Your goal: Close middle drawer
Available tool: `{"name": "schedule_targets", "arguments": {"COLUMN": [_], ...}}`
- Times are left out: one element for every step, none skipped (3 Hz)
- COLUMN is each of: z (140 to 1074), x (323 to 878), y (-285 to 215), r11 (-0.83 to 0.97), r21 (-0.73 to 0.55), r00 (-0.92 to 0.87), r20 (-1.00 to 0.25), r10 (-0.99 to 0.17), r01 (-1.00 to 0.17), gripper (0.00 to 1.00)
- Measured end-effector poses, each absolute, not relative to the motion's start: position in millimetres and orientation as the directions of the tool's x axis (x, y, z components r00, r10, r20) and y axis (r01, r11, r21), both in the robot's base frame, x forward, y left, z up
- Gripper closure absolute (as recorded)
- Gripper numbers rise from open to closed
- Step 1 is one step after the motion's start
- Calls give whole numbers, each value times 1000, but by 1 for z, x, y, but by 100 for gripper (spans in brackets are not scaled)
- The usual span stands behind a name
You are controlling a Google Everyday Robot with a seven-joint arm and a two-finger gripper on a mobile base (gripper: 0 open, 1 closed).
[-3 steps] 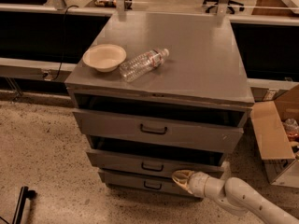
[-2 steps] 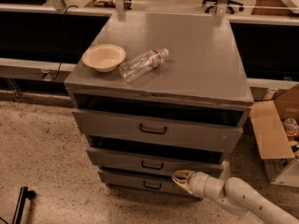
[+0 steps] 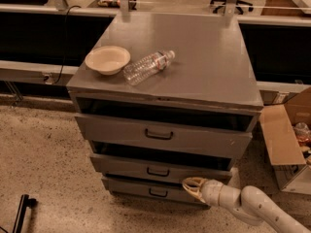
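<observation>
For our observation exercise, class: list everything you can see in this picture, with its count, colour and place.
cabinet: one, grey, centre of the view
bowl: one, cream, left side of the cabinet top
bottle: one, clear plastic, lying beside the bowl on its right
top drawer: one, grey, pulled partly out
middle drawer: one, grey with a black handle, pulled partly out below the top drawer
bottom drawer: one, grey, lowest in the cabinet
cardboard box: one, brown, on the floor right of the cabinet
arm: one, white, reaching in from the lower right
gripper: one, cream, at the right part of the middle drawer's front, near its lower edge
</observation>
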State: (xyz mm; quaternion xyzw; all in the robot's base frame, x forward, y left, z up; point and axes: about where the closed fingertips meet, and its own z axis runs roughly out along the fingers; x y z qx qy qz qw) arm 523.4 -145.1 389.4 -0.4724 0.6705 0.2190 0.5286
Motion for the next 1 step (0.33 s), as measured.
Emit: {"name": "schedule_targets", "arguments": {"z": [388], "x": [515], "y": [-150], "r11": [459], "r21": [-197], "r00": [2], "r20": [-920], "r10": [-391], "r01": [-866], "gripper": [100]}}
